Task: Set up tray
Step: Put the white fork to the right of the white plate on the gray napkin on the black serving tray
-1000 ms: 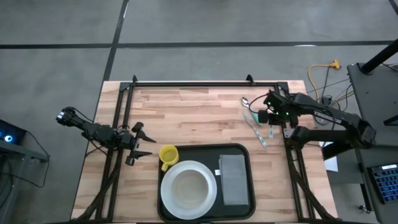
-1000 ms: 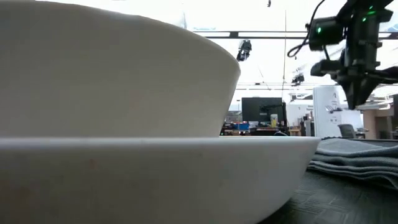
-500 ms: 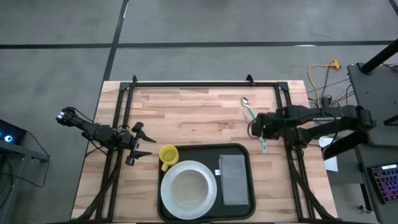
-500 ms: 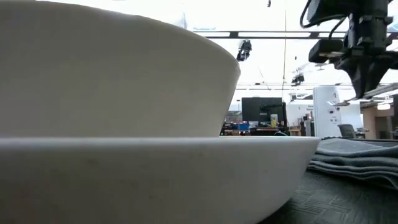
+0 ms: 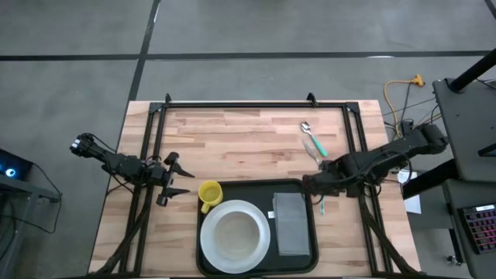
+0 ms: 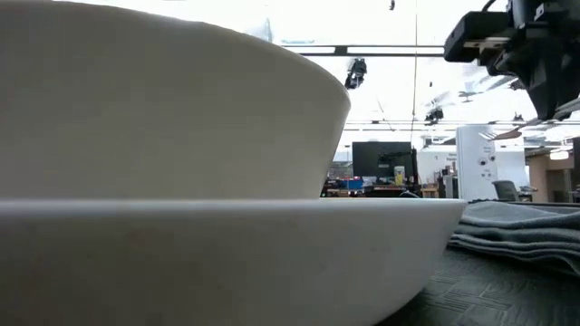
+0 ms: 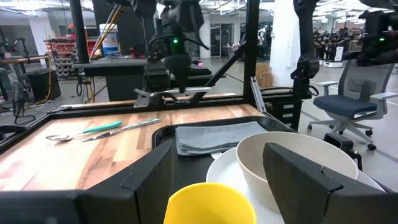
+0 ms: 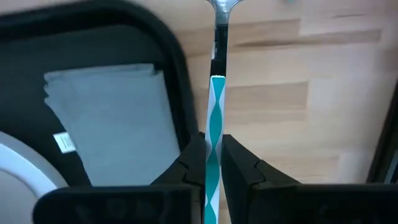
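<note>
The black tray [image 5: 302, 190] lies at the table's near middle. On it are a white plate with a bowl [image 5: 235, 236] and a folded grey napkin [image 5: 291, 223]. A yellow cup [image 5: 209, 194] stands at its far left corner. My right gripper [image 5: 314, 186] hangs over the tray's right rim [image 8: 180, 81], shut on a utensil with a teal-and-white handle [image 8: 216, 106]. My left gripper [image 5: 174, 177] waits open at the table's left, pointing level at the cup [image 7: 208, 202]. A teal-handled spoon [image 5: 312, 139] and another utensil [image 7: 124, 127] lie on the wood far right. My right gripper pinches the utensil's teal-and-white handle [image 8: 215, 140] between its two fingers [image 8: 239, 162]. The fingers come from above, pointing down, and lie across the handle. The utensil hangs about level [image 7: 171, 93], clear of table and tray, its metal end [image 8: 222, 7] over the wood.
A black frame rail [image 5: 240, 103] runs along the table's far edge, with uprights at both sides. Bare wood [image 5: 232, 143] lies between the rail and the tray. Cables and equipment [image 5: 465, 155] stand beyond the right edge.
My right gripper, still shut on the utensil, has swung from the table's far right toward the near edge and the tray's right rim, rolling its wrist. The utensil has travelled with it, clear of the table, its handle end still toward the near edge.
</note>
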